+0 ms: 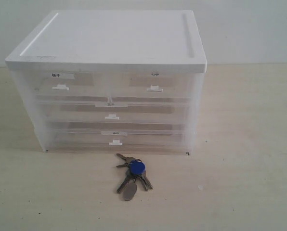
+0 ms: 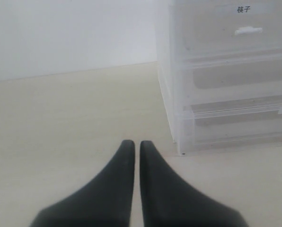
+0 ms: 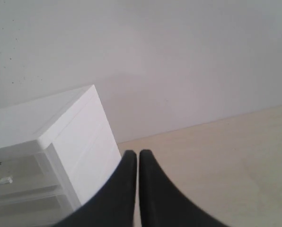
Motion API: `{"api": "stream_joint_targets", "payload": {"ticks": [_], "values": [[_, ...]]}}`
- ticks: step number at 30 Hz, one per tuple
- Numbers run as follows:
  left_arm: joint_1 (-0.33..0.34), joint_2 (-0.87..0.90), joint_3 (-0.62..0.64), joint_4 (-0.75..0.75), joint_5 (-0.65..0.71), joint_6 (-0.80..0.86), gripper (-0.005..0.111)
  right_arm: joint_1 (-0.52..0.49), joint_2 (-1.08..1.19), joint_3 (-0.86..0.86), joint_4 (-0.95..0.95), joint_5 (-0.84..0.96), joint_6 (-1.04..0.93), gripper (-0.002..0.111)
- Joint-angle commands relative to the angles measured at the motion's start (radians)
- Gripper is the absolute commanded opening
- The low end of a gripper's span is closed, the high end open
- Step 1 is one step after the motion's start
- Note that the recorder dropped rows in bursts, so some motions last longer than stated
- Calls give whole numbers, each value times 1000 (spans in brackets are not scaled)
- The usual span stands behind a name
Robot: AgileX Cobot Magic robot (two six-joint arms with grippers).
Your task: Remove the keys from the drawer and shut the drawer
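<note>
exterior view: the keys [image 1: 132, 171] are out, lying on the table [image 1: 240, 187] just in front of the drawer unit [image 1: 110, 38]. the blue fob [image 1: 136, 167] sits on the bunch and the grey tag [image 1: 130, 191] is at the near end. nothing else touches them.

the drawer [image 1: 154, 83], top row, right half, sits flush with its neighbours and its tab handle [image 1: 154, 89] is in line with the others. we judge it closed. all 4 fronts look flush. both steps look done to us, and we see nothing left except maybe parking the arms.

claws:
- left gripper [image 2: 136, 144]: 2 fingers pressed together, nothing between them. it hangs over bare table near the unit's corner on the dark-label side.
- right gripper [image 3: 137, 153]: also narrow and empty, beside the unit's other side, up near its white top.
- neither shows in the exterior view.

writing:
- dark label [image 2: 243, 9] on the other half-width drawer [image 1: 61, 83]: 2 dark printed characters, look cjk, reading 筷子 (chopsticks).
- pale label [image 1: 155, 74] on the drawer: faint print, unreadable.
- the 2 full-width drawers each carry a small label, [image 1: 110, 104] and [image 1: 115, 133], both illegible.
- no brand marks visible.
</note>
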Motion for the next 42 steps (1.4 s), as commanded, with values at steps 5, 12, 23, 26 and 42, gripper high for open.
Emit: {"api": "stream_joint_targets", "payload": {"ticks": [5,12,23,26,42], "values": [[-5,-4,3,-8,-2,0,5,39,-5,4,2,-8,2,0],[-5,-4,3,-8,-2,0,5,40,-5,4,2,-8,2,0],[-5,-4,3,-8,-2,0,5,39,-5,16,2,-8,2,0],[-4,-4,3,-8,-2,0,5,39,-5,18,-3,-15,2,0],[-4,-4,3,-8,-2,0,5,39,-5,154,-288,-24,2,0]]}}
